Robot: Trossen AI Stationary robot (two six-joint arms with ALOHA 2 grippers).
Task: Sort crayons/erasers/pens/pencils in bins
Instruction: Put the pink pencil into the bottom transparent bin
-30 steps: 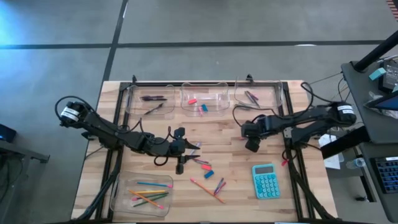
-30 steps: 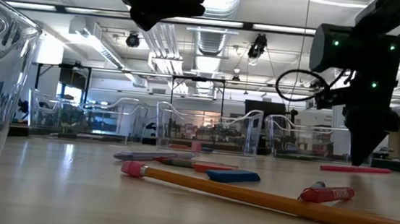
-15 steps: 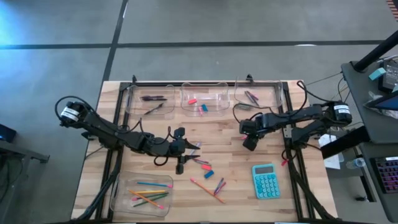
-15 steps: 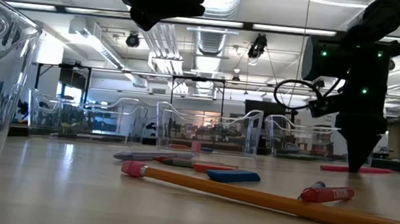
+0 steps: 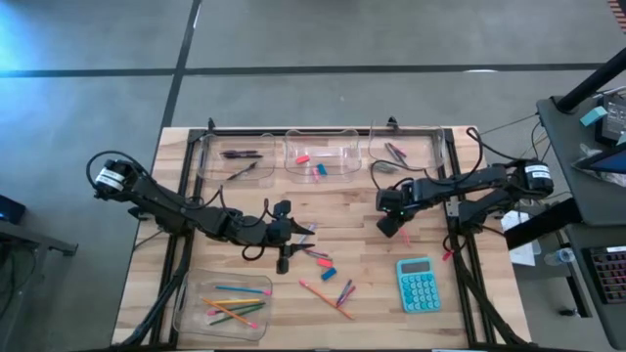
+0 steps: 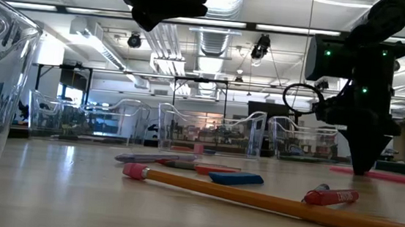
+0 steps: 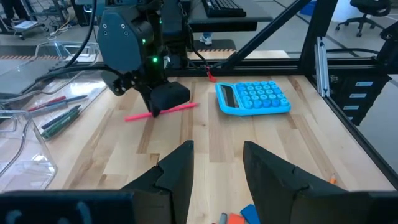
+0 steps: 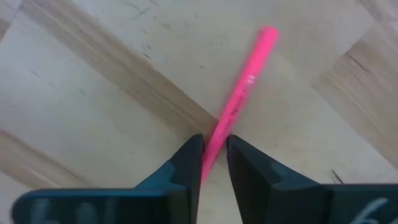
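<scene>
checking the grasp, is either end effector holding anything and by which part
The right end effector pinches the pink stick near its middle as it lies on the table. The left end effector is open and holds nothing.

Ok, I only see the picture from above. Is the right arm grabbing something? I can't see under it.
Observer: Yes. The right wrist view shows a pink pencil pinched between the fingers of the right gripper.
Operator: Is it up in the air?
Observer: No. The low view shows it lying flat on the table.
Operator: And the left arm?
Observer: Its wrist view shows the left gripper with fingers open and nothing between them.
</scene>
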